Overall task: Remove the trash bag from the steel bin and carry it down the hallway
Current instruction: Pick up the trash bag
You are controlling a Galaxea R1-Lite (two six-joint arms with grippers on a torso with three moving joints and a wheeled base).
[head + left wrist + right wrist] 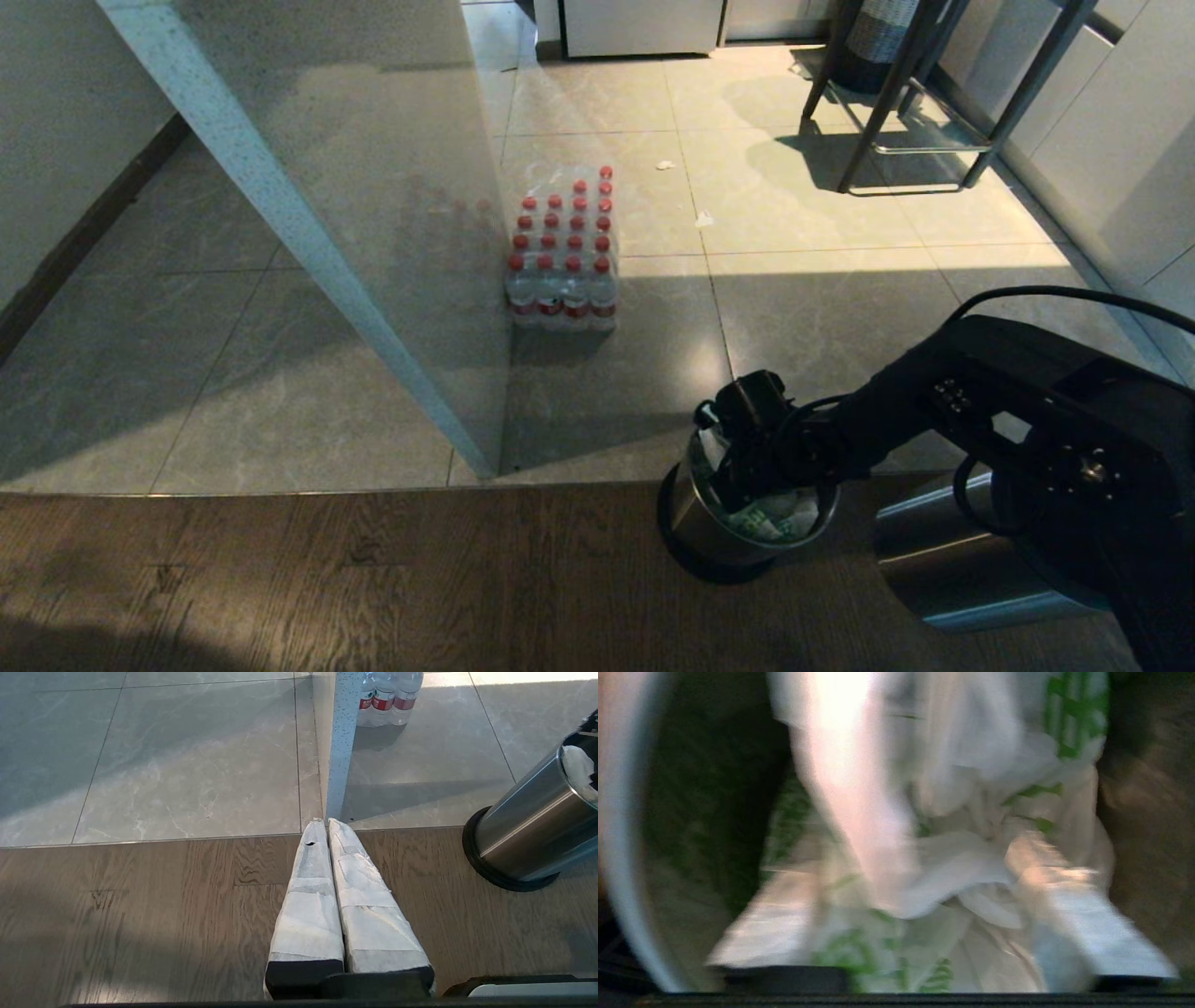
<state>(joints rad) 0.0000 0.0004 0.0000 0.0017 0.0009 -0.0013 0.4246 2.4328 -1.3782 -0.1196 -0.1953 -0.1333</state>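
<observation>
The trash bag sits crumpled inside the steel bin, which stands on the wooden floor at the edge of the tiles, and the right gripper is plunged into the bin's mouth with its fingers apart on either side of the bunched white-and-green plastic, not yet clamped on it. The left gripper hangs off to the bin's left with its fingers pressed together on nothing. If the fingers close on only a thin fold, the plastic may slip or tear, and the light bin could tip or lift with the bag.
</observation>
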